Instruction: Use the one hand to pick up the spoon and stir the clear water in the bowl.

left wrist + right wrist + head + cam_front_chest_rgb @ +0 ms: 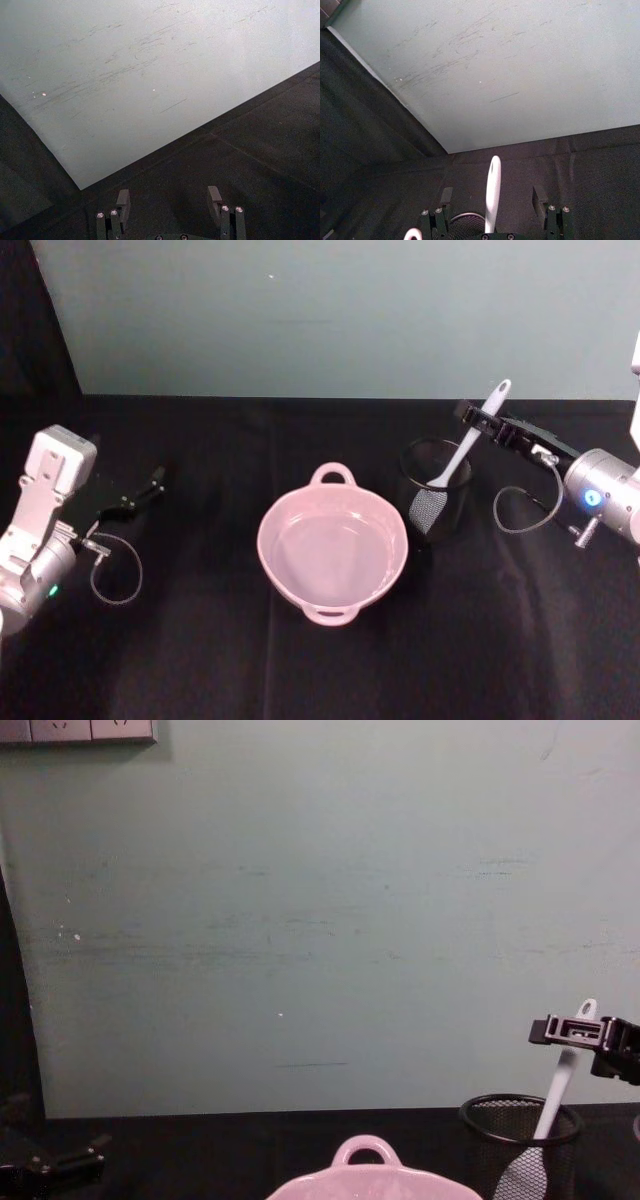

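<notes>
**Open claw brackets spoon handle above the mesh cup**

My right claw (478, 417) hangs over the black mesh cup (458, 510) on the right side of the black-covered table (200, 660). It is spread open, with the spoon (458, 453) rising between its fingers (538, 196). In the right wrist view the pale handle stands in the middle of the gap, with dark cloth showing on either side of it, so I am around the handle but not clamped on it.

The spoon stands in the cup with its flat blade down inside, visible through the mesh. Its long axis runs steeply upward, tilted rather than plumb, and the handle leans toward my right as it climbs. The end with the oval hole pokes out just above my claw, as the chest view shows against the pale green wall (330, 310).

The pink bowl (285, 540) sits at the centre of the table, just beside the cup on its left. It has one loop handle toward the wall and another toward me. I cannot tell whether the rim touches the cup.

My left claw (155, 482) rests low at the far left of the table, well apart from the bowl, open and holding nothing.
</notes>
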Robot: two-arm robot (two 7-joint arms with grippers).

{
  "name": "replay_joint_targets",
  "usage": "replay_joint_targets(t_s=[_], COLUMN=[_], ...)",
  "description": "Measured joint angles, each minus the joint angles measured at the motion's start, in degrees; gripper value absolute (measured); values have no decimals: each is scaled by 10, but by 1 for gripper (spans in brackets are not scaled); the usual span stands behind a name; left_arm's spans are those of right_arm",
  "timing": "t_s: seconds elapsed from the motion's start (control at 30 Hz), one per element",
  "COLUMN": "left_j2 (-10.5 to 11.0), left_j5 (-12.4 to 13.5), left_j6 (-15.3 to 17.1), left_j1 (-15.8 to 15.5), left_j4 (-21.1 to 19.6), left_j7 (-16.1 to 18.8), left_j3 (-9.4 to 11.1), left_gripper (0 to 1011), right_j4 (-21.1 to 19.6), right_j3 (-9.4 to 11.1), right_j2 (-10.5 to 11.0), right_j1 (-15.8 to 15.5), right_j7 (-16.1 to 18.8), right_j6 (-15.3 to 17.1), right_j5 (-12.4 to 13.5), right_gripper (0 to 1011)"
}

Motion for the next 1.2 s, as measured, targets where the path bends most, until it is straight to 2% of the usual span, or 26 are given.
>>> replay_joint_targets(t_s=[0.17,0.33,0.53,0.6,0.67,0.7,0.9,1.03,1.1,1.13,1.2], left_j2=[0,0,0,0,0,0,0,0,0,0,0], left_j5=[0,0,0,0,0,0,0,0,0,0,0], left_j6=[0,0,0,0,0,0,0,0,0,0,0], left_j1=[0,0,0,0,0,0,0,0,0,0,0], left_j4=[0,0,0,0,0,0,0,0,0,0,0], left_j7=[0,0,0,0,0,0,0,0,0,0,0], left_j3=[0,0,0,0,0,0,0,0,0,0,0], left_gripper=[1011,1011,1011,1011,1011,1011,1011,1011,1011,1011,1011], right_j4=[-1,-1,-2,-2,-2,-2,-2,-2,-2,-2,-2], right_j3=[1,2,2,2,2,2,3,3,3,3,3], right_j2=[0,0,-1,-1,-1,-1,-1,-1,-1,-1,-1], right_j1=[-1,-1,-1,-2,-2,-2,-2,-2,-2,-2,-2], right_j7=[0,0,0,0,0,0,-1,-1,-1,-1,-1], right_j6=[1,2,3,3,3,3,4,4,4,4,4], right_j5=[0,1,1,1,1,1,1,1,1,2,2], right_gripper=[994,890,734,654,624,554,390,228,189,139,118])
